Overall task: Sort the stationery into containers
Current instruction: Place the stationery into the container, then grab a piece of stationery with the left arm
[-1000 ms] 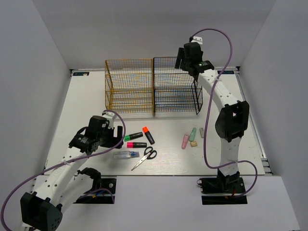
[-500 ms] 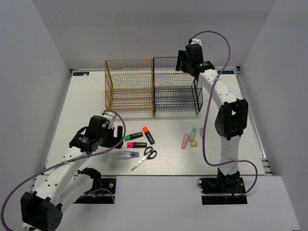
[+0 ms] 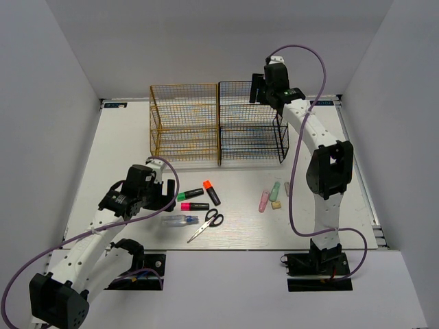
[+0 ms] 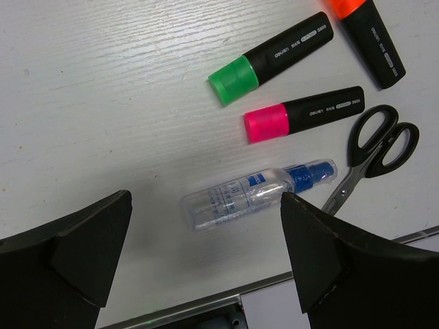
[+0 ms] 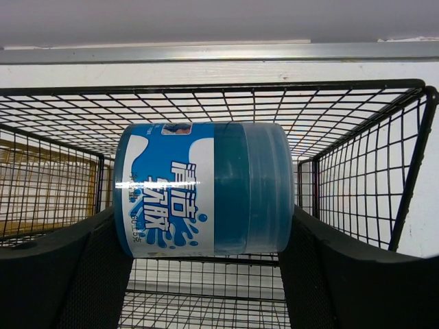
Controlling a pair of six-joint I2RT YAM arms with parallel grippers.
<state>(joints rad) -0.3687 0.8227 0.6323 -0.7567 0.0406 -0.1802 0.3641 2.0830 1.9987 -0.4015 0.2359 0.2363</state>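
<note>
Blue jar [image 5: 202,188] sits in right gripper [image 5: 204,233] (above black rack [image 5: 357,164]).

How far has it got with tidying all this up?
Nothing looks sorted yet. The right gripper holds the blue jar over the black rack. The open left gripper hovers above the clear tube; highlighters, scissors and pastel sticks lie unsorted.

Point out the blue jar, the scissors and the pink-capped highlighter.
blue jar [image 5: 204,188]: right wrist view, middle of its side, on the printed label.
scissors [image 4: 337,194]: left wrist view, on the metal blade just below the handles.
pink-capped highlighter [image 4: 315,111]: left wrist view, on the black barrel.
</note>
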